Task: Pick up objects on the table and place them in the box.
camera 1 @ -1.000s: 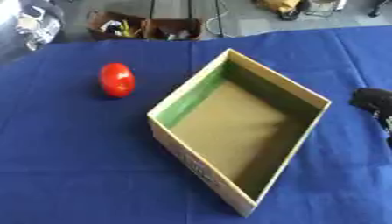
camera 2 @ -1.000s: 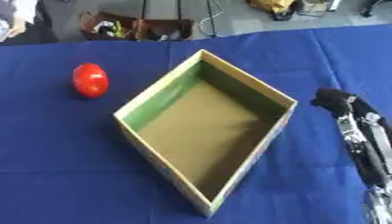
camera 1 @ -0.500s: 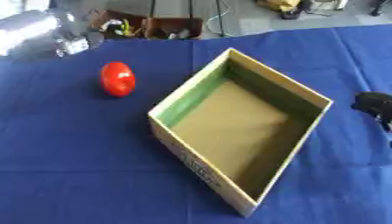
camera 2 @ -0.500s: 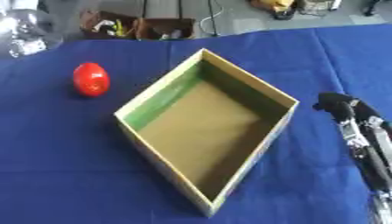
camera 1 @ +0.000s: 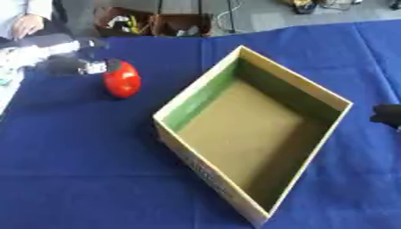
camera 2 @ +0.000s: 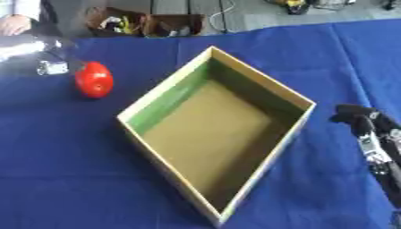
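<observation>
A red round object [camera 1: 122, 79] lies on the blue cloth to the left of the box. The open cardboard box [camera 1: 200, 100], green on its inner left wall, stands askew in the middle with nothing inside. My left hand [camera 1: 64, 59] comes in blurred from the upper left and is right beside the red object's left side; whether it touches the object is unclear. Over at the right edge, my right hand [camera 2: 366, 129] rests open on the cloth, apart from the box.
The blue cloth [camera 1: 86, 170] covers the table. Beyond its far edge are cluttered cardboard boxes [camera 1: 160, 23] on the floor. A person's hand [camera 1: 27, 24] shows at the top left corner. Something pale [camera 1: 8, 67] lies at the left edge.
My left hand has swept in from the upper left corner down to the red object. The right hand has moved a little toward the near side; the box and red object have stayed put.
</observation>
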You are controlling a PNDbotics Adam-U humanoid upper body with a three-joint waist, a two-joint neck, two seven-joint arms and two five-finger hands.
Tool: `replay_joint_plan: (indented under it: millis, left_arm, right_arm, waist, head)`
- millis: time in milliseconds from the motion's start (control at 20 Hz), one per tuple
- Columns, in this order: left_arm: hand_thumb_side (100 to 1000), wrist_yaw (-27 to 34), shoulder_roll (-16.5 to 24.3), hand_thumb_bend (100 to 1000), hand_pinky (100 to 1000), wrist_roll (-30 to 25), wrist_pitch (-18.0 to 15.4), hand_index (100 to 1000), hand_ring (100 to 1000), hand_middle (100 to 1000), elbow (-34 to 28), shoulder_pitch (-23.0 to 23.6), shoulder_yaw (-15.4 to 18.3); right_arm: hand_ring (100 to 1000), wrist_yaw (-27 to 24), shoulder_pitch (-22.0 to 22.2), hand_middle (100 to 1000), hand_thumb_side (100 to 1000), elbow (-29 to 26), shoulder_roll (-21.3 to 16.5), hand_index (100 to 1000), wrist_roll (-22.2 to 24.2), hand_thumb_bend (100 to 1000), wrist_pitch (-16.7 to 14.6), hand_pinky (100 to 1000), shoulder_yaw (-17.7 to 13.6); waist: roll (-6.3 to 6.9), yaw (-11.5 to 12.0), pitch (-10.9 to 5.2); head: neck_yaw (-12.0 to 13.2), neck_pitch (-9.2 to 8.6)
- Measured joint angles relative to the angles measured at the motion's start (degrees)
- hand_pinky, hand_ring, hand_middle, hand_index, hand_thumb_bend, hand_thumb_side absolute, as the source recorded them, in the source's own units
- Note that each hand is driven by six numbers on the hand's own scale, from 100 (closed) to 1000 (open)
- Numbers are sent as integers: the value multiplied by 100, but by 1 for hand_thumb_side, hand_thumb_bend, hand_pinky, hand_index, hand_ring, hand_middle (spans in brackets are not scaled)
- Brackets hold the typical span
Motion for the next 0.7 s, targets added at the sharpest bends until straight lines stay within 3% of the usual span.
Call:
replay_joint_plan:
  millis: [700]
  left_arm:
    - [933,-502,17,592,838,609,-281,1000,898,969,356,-302,186]
  right_arm:
    - [863,200,-40,626,876,-5,-5,768,42,100,-86,890,30]
  waist:
    - [79,-150,178]
  head:
    - [193,-161]
